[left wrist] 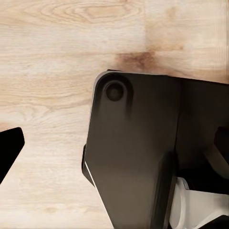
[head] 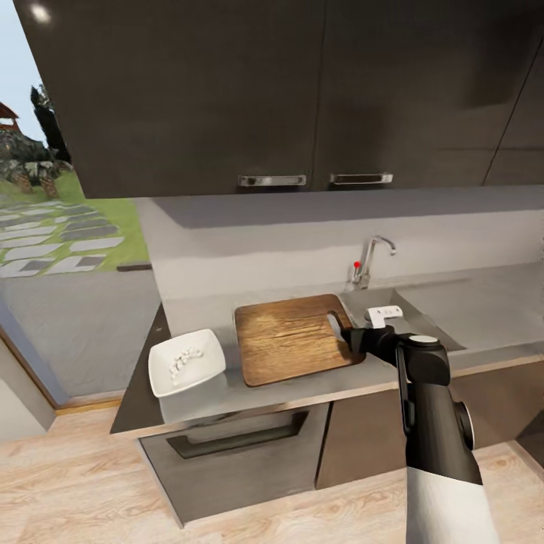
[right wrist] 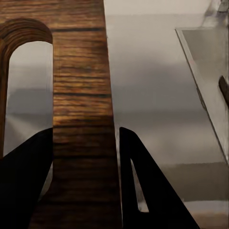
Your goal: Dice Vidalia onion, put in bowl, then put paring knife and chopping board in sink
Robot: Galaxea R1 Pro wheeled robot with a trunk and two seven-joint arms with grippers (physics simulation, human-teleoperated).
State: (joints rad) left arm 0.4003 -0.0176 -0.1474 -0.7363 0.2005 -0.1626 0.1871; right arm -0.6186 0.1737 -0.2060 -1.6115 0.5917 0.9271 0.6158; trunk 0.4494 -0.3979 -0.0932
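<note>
The rectangular dark-brown wooden chopping board (head: 296,338) lay flat on the long grey glossy metallic bench (head: 227,400), its slot-handle end turned right, toward the rectangular stainless-steel sink (head: 412,321). Just left of it stood the white square bowl (head: 187,363), in which the tiny white cubes of diced onion (head: 183,361) had been gathered. The right claw (right wrist: 86,157) was seen at the board's handle end, one black finger set on either side of the narrow wooden strip between the slot and the board's edge; the strip appeared to be straddled, but whether it was already pinched could not be told from these views. In the left wrist view a light wooden floor (left wrist: 57,62) and a dark part of the robot's own body (left wrist: 138,152) were shown, and the left claw's state could not be told.

The step in hand was judged to be the transfer of the board into the sink. The strip would best be clamped firmly before any lift, since a long board held by one end would tend to sag and swing. The bent chrome tap (head: 372,261) at the sink's far edge was to be cleared.
</note>
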